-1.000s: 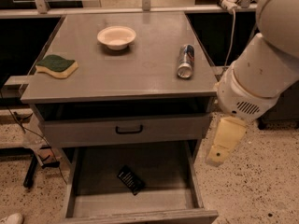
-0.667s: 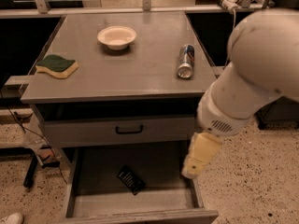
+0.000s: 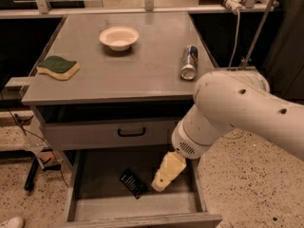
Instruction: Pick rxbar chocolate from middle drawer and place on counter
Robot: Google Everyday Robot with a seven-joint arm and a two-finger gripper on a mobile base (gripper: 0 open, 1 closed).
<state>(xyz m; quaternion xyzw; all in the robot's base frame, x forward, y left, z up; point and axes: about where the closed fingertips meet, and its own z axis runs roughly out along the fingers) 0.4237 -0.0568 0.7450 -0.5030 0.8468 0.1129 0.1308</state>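
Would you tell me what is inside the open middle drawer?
The rxbar chocolate lies on the middle drawer floor, the gripper above and to the right of it. The arm hides the right rear corner.

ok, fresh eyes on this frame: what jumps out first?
The big white arm fills the right side, with its gripper coming down above the open drawer, just right of the black rxbar lying on the drawer floor. Above, the counter holds a bowl at the back, a can on its side at the right and a sponge at the left edge.
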